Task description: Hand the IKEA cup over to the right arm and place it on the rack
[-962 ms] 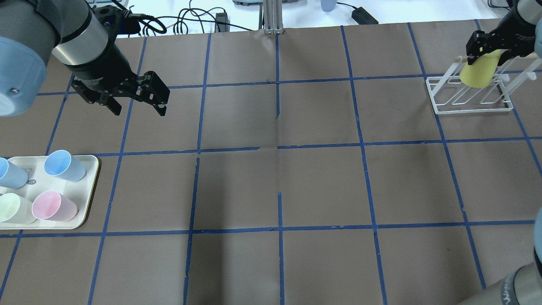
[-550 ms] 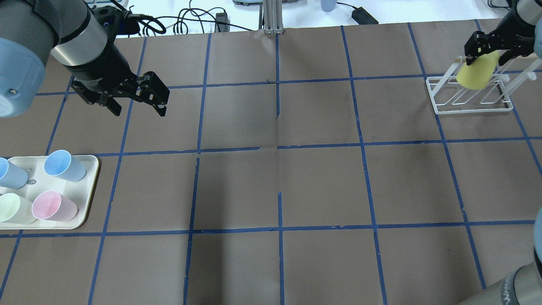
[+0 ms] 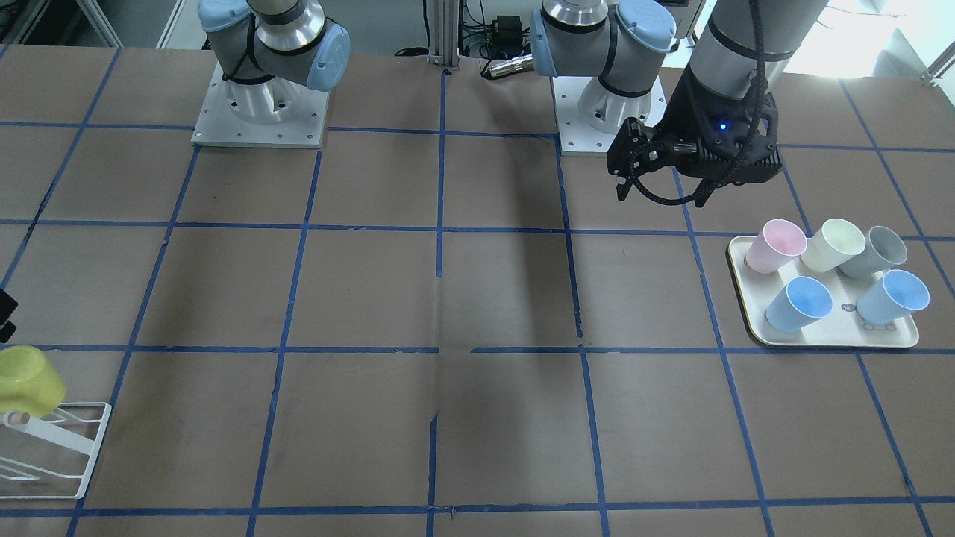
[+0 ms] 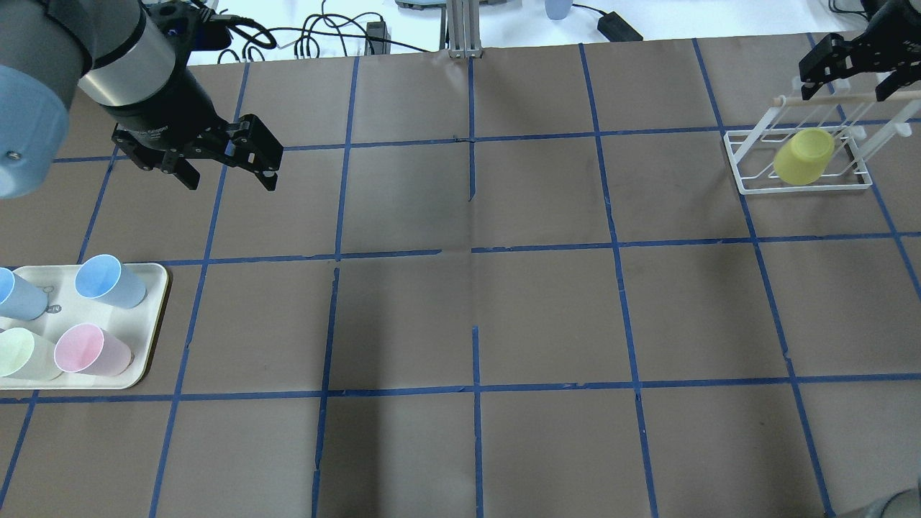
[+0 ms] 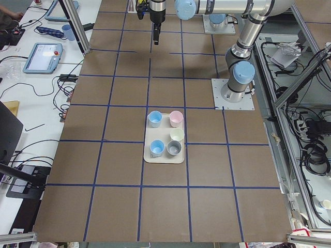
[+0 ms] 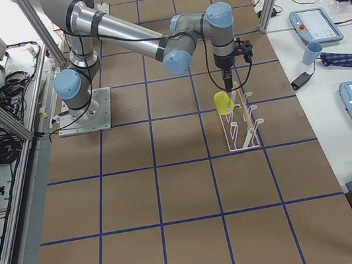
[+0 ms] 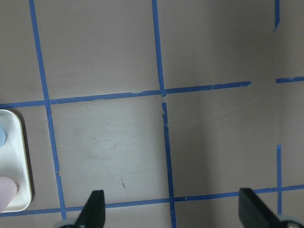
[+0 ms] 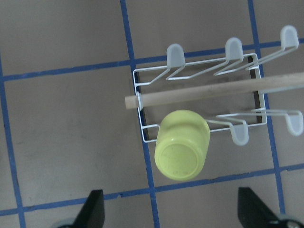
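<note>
The yellow IKEA cup (image 4: pixel 804 157) sits upside down on a slanted rod of the white wire rack (image 4: pixel 745 181) at the table's far right. It also shows in the right wrist view (image 8: pixel 183 152) and the front view (image 3: pixel 22 380). My right gripper (image 4: pixel 849 79) is open and empty, above the rack and clear of the cup; its fingertips (image 8: pixel 95 211) stand wide apart. My left gripper (image 4: pixel 230 178) is open and empty over the table's left side, with its fingertips (image 7: pixel 95 209) spread.
A cream tray (image 4: pixel 155 288) at the near left holds several cups: blue, pink, pale cream and grey (image 3: pixel 873 253). A wooden bar (image 8: pixel 213 90) runs along the top of the rack. Cables lie beyond the table's far edge (image 4: pixel 316 32).
My right gripper opened and let go of the yellow cup, then drew away from the rack. The cup now rests lower on the rack rod. My left gripper shifted slightly.
</note>
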You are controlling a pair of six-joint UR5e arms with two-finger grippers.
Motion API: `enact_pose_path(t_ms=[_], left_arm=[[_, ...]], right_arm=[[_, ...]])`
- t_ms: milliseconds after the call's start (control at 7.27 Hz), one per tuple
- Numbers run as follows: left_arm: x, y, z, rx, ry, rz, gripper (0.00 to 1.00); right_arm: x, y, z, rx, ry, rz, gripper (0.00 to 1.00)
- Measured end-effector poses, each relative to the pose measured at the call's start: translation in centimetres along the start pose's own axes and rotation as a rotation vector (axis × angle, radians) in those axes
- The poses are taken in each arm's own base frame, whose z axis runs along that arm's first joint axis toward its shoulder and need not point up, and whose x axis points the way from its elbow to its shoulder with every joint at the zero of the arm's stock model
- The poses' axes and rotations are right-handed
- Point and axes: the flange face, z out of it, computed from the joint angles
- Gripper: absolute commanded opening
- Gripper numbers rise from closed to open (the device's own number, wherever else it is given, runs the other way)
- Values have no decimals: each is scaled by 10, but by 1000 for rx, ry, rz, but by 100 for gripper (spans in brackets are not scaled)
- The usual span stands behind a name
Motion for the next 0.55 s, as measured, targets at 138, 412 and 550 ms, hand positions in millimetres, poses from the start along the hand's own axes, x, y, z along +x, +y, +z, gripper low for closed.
enact_pose_path(t_ms=[138,412,550], left_arm=[[-1,-1,-3,14,-2,-4,100],[-5,-7,-14,41,-30,-12,100],[-8,-10,-19,44,-51,-13,100]], right_arm=[[-6,18,-26,-27,-7,2,100],[-20,64,-75,-88,-23,6,100],[-27,87,-89,-117,-31,10,100]])
